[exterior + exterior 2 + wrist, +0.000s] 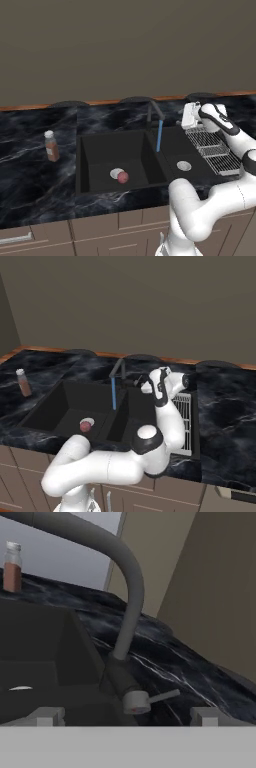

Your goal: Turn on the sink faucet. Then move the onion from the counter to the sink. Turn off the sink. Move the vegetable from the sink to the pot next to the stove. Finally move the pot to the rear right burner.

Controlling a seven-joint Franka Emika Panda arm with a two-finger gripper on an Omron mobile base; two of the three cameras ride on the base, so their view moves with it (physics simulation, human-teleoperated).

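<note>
With the onion (123,177) already lying in the left basin of the sink (100,150) and water running, the wide-open, empty gripper (127,716) should straddle the faucet (131,592) lever (not the neck) squarely before pushing it off.

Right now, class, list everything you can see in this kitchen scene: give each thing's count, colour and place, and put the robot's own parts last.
sink: one, matte black, double basin, set into the counter.
sink faucet: one, black, behind the divider between the basins, blue water running from its spout.
faucet handle: one, grey lever at the faucet's base.
onion: one, reddish-pink, on the left basin's floor beside its drain.
drains: two, silver, one in each basin.
bottle: one, brown with white cap, upright on the counter left of the sink.
wire rack: one, silver, at the right basin's right side.
counter: one, black marble with white veins, brown back edge.
arm: one, white.
gripper: one, open, close to the faucet handle.
</note>
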